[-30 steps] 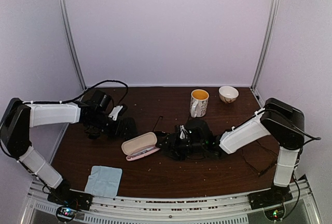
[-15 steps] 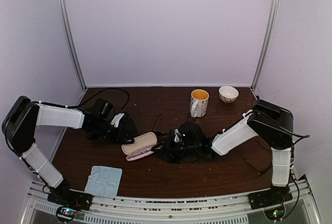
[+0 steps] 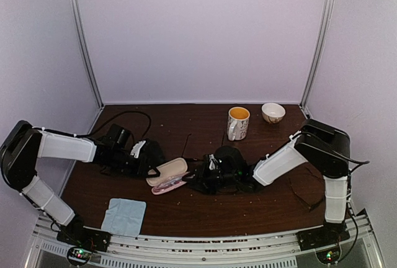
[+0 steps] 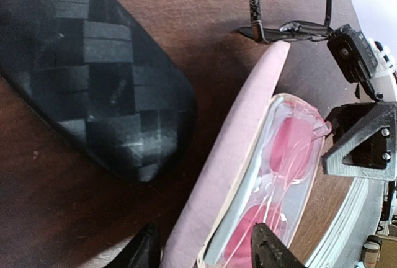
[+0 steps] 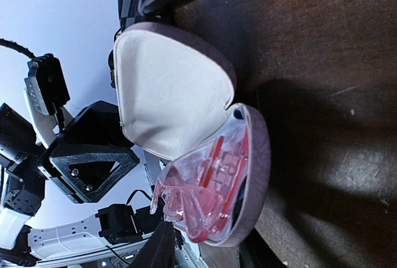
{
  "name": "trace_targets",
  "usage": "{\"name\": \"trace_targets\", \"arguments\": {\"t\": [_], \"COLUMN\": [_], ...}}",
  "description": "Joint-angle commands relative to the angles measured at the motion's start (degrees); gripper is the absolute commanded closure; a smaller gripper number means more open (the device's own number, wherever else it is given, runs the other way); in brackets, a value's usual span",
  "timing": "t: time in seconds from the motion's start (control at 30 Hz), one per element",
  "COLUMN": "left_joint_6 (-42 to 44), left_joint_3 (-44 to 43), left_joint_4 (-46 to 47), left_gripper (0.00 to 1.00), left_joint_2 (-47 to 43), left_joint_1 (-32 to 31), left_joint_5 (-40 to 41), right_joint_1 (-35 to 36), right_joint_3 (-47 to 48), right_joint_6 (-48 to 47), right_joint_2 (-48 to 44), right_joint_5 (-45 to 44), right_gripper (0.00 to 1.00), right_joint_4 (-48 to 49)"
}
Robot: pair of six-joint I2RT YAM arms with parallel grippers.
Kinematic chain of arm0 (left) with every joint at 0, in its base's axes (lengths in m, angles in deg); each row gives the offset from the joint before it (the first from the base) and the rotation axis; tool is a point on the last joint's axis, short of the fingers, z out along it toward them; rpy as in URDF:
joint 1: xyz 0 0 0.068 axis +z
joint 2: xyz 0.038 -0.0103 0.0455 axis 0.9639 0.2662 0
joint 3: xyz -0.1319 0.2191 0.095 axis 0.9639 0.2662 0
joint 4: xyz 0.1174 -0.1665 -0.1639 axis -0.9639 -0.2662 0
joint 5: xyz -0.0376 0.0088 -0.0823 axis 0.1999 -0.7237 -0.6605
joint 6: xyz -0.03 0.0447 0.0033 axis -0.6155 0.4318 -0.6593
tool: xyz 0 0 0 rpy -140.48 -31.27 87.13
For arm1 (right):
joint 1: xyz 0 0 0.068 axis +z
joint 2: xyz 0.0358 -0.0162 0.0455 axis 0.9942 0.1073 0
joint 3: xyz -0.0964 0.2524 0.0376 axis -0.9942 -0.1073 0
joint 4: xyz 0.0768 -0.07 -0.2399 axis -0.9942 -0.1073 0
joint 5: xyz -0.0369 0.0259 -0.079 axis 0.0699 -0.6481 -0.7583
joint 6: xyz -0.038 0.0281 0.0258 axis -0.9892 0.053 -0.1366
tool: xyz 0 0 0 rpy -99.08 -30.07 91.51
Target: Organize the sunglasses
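Observation:
An open pink case [image 3: 167, 170] lies mid-table, its lid standing open beside translucent pink-red sunglasses [image 4: 291, 156] resting in the lower shell. My left gripper [image 4: 208, 250] is open and straddles the case's left end, one fingertip outside the lid [image 4: 242, 144], the other over the lenses. From the right, my right gripper [image 5: 205, 257] brackets the other end of the case [image 5: 167, 94] and the sunglasses [image 5: 205, 187]. Its far finger is lost against the dark table. Thin black sunglasses [image 4: 291, 29] lie just beyond the case.
A black checkered case [image 4: 93, 75] lies beside the pink one. A light-blue cloth [image 3: 124, 215] sits front left. A mug [image 3: 238, 122] and a small bowl [image 3: 273, 112] stand at the back right. Cables trail by the right arm [image 3: 310, 196].
Both grippers have moved in on the pink case from either side and their jaws have narrowed. The lid is still open.

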Motion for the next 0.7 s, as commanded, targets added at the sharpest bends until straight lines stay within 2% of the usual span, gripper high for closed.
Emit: {"name": "trace_targets", "arguments": {"t": [0.0,0.67], "left_joint_6": [-2.1,-3.6], "left_joint_3": [1.3,0.9], "left_joint_4": [4.1,5.0], "left_gripper": [0.48,0.57], "left_joint_2": [-1.5,-2.9], "left_joint_1": [-1.8,-9.3], "left_joint_5": [-1.4,-0.3], "right_joint_1": [-0.6,-1.2], "right_joint_3": [-0.6,-0.4], "right_joint_6": [-1.9,-4.9], "right_joint_2": [0.0,-0.7], "right_joint_5": [-0.4,0.2], "right_gripper": [0.67,0.78], "right_joint_4": [-0.9,-3.1]}}
